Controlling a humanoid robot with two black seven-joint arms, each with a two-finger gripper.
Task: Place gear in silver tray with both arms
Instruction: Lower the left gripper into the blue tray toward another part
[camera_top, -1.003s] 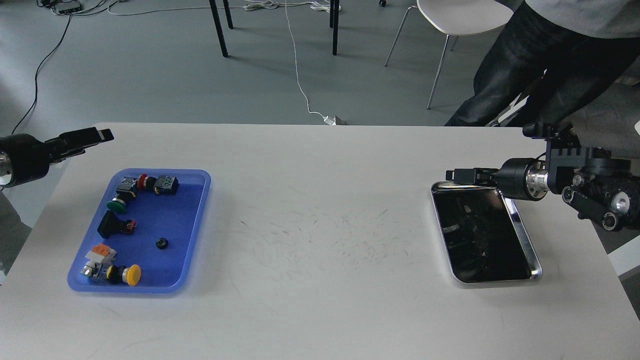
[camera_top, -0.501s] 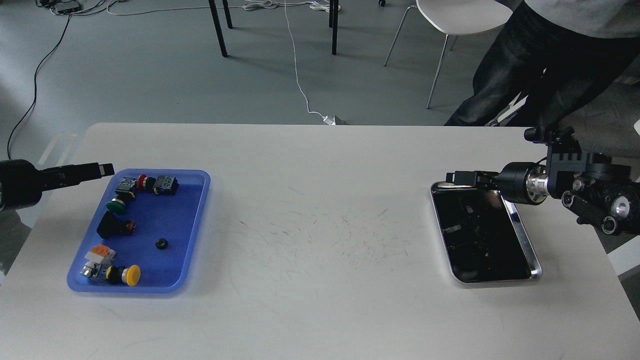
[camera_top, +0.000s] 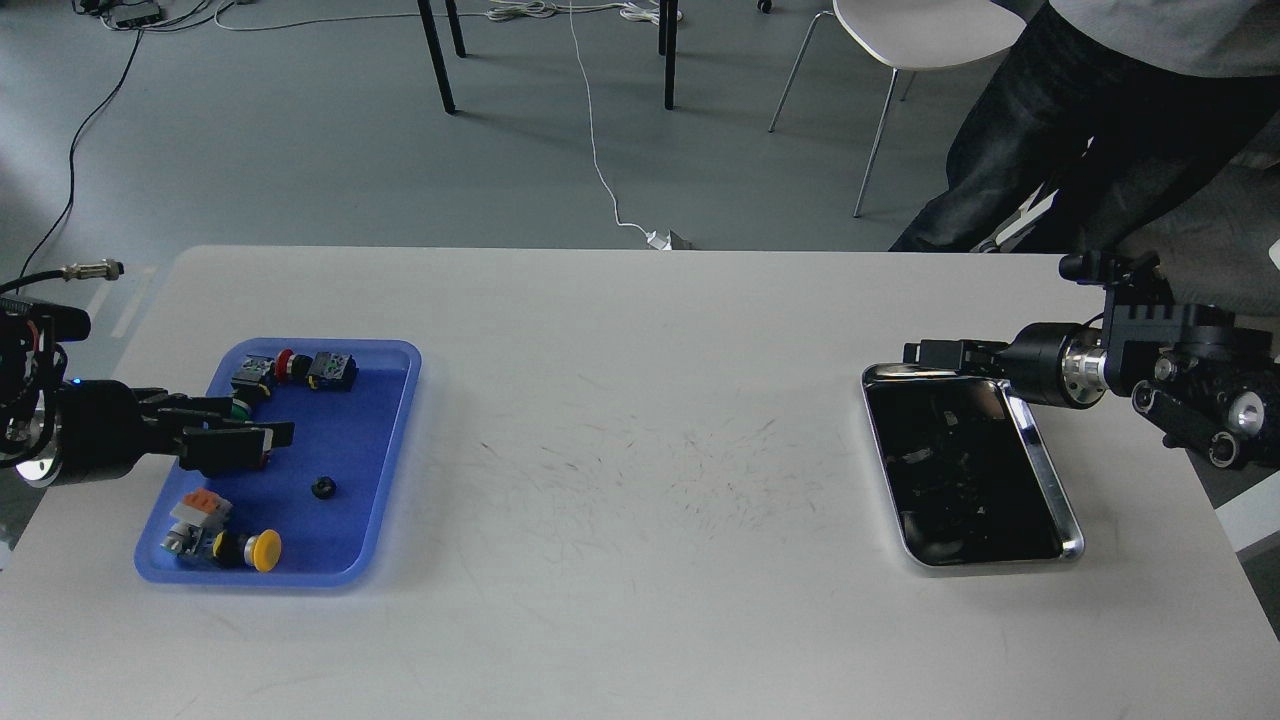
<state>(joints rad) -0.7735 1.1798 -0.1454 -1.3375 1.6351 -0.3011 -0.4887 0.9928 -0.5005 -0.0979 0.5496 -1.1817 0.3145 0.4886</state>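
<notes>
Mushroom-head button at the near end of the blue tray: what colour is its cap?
Yellow. The button shows best in the head view, the only view given.

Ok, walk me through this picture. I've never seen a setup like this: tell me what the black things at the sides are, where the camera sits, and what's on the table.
The camera sits in the robot's head, looking down at a white table. The black things are its two arms.

The left gripper, fingers apart, reaches over a blue tray of small parts: push buttons, switches and a little black gear. It holds nothing.

The right gripper hovers at the far rim of the silver tray; its fingers are too dark to judge. That tray's mirror-like bottom appears to show only reflections.

A person stands behind the table.
</notes>
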